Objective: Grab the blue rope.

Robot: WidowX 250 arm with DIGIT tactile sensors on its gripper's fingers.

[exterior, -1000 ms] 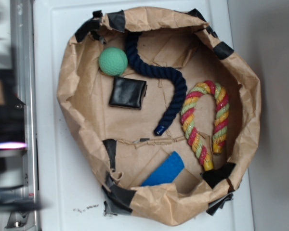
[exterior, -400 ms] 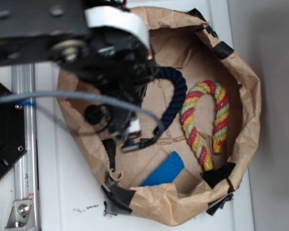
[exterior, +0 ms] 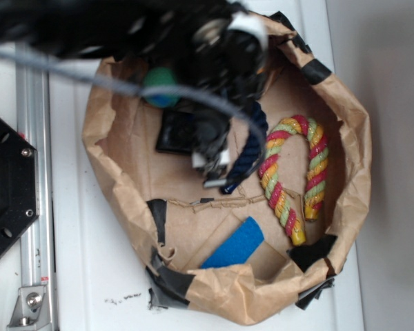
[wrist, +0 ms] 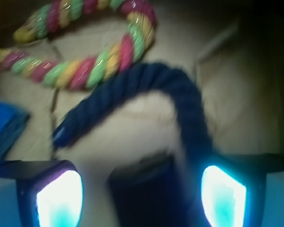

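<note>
Two lit fingertips [wrist: 59,198] are framing the bottom of your wrist view, standing well apart with nothing between them, so your gripper [wrist: 142,194] is spread and empty. The blue rope [wrist: 146,90] is lying ahead of it, toward twelve o'clock in that view: it is arching from its shiny capped end at about nine o'clock, up over a bend, then running down toward the right fingertip at four o'clock. In the exterior view the same blue rope [exterior: 252,148] is resting on the floor of the brown paper bag [exterior: 345,124], its capped end pointing to six o'clock, with the striped multicolour rope [exterior: 310,172] just beside it at three o'clock. The arm is covering the rope's upper stretch there. I judge that the nearest part is the right-hand limb, whose long axis is running roughly twelve to six through the wrist view, so you are needing to shift toward three o'clock before you are closing across it.
</note>
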